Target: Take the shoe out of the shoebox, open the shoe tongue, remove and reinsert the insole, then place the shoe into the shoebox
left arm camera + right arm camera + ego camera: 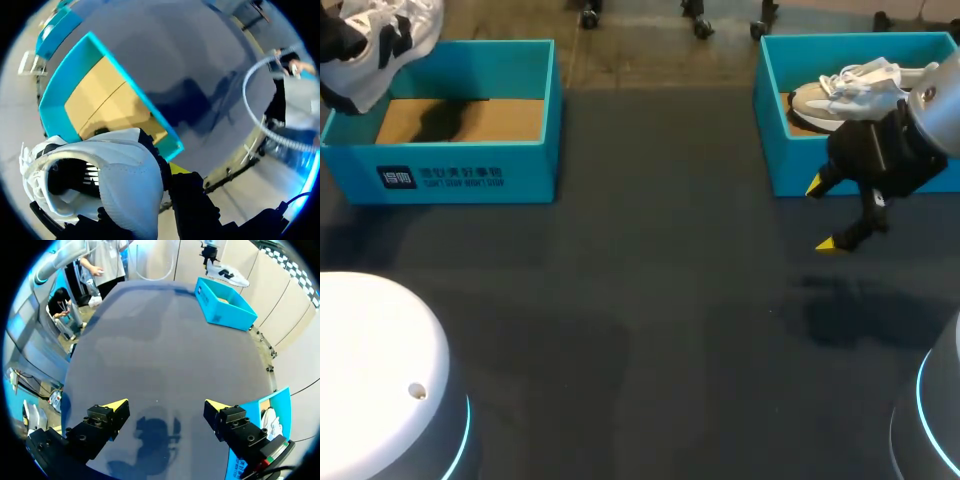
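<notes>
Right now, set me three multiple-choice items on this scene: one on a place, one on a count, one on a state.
1. Where is the white-and-black shoe?
A. Held by the left gripper above the left shoebox
B. Lying flat in the open, held by nothing
C. Tucked inside a box

2. How many teal shoeboxes stand on the table?
A. One
B. Two
C. Three

3. What state is the right gripper in?
A. Shut on a shoe
B. Shut on an insole
C. Open and empty

Answers:
1 A, the shoe hangs over that box's bare cardboard floor.
2 B, the left shoebox and the right shoebox.
3 C, only table shows in its wide gap.
</notes>
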Robot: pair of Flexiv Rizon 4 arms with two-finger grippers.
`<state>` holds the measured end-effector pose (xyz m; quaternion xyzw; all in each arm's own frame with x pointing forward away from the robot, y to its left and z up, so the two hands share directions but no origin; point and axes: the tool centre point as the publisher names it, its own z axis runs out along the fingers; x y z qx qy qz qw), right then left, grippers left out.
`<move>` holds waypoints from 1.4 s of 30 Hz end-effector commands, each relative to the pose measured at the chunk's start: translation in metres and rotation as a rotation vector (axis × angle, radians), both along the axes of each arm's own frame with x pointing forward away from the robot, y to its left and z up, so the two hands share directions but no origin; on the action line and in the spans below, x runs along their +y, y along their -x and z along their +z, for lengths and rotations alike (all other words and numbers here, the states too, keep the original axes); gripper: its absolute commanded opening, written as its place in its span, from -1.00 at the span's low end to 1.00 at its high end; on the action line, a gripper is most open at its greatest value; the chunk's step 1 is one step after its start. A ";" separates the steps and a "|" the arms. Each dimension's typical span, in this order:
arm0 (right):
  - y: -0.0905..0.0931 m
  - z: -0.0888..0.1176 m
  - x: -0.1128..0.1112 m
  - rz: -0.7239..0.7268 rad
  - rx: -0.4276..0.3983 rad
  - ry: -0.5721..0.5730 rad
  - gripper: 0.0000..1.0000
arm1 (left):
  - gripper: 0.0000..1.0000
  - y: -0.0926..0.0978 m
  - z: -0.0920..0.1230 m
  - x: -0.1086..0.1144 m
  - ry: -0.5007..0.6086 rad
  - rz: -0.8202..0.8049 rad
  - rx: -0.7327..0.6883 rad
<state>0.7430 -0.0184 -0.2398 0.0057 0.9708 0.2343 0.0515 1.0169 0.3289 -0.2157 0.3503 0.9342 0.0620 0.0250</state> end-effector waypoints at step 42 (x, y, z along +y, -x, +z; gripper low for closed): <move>0.001 0.000 0.000 0.000 -0.001 0.001 1.00 | -1.00 -0.024 -0.007 -0.001 -0.134 -0.864 0.028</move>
